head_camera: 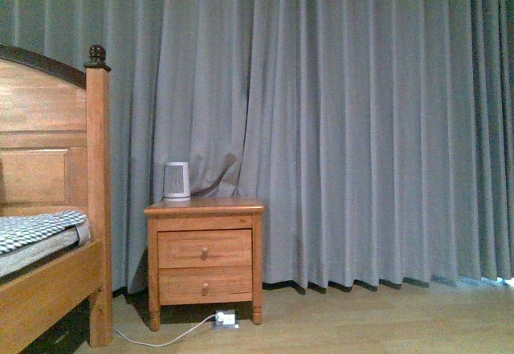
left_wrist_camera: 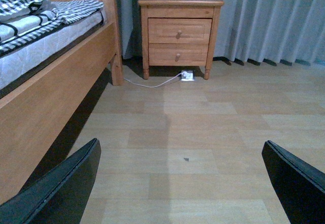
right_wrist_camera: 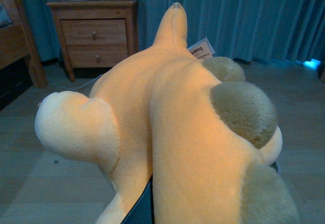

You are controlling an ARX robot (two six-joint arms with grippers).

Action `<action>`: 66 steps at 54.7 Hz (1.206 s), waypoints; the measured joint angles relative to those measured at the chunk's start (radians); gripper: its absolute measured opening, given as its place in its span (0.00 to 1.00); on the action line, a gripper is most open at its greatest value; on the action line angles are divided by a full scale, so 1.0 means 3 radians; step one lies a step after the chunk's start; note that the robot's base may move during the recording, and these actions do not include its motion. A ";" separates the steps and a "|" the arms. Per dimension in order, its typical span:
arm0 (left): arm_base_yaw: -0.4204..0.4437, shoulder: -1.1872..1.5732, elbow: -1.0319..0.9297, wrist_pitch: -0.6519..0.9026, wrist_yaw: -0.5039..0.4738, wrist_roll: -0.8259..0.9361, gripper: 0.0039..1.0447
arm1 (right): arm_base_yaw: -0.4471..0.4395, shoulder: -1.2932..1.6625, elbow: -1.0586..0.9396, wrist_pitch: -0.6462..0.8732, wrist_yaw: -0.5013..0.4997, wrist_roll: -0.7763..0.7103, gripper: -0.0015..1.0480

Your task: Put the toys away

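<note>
The orange-yellow plush animal [right_wrist_camera: 177,112] fills the right wrist view, with pale rounded limbs, brownish-green patches and a white tag. My right gripper [right_wrist_camera: 203,209] is shut on it; only a dark finger [right_wrist_camera: 142,209] shows under the plush. My left gripper [left_wrist_camera: 180,183] is open and empty above the wooden floor, its two black fingers [left_wrist_camera: 61,188] wide apart. Neither arm shows in the front view.
A wooden nightstand [head_camera: 205,258] with two drawers stands against grey curtains [head_camera: 361,129], with a small white device [head_camera: 177,181] on top. A wooden bed [head_camera: 48,209] with a checked cover is at the left. A white cable and plug [head_camera: 225,319] lie under the nightstand.
</note>
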 joint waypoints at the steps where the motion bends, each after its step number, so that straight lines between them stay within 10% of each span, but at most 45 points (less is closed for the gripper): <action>1: 0.0000 0.0000 0.0000 0.0000 0.0000 0.0000 0.94 | 0.0000 0.0000 0.0000 0.0000 0.0000 0.0000 0.07; 66: 0.0000 -0.0001 0.0000 0.0000 -0.0001 0.0000 0.94 | 0.0000 0.0000 0.0000 0.0000 0.0000 0.0000 0.07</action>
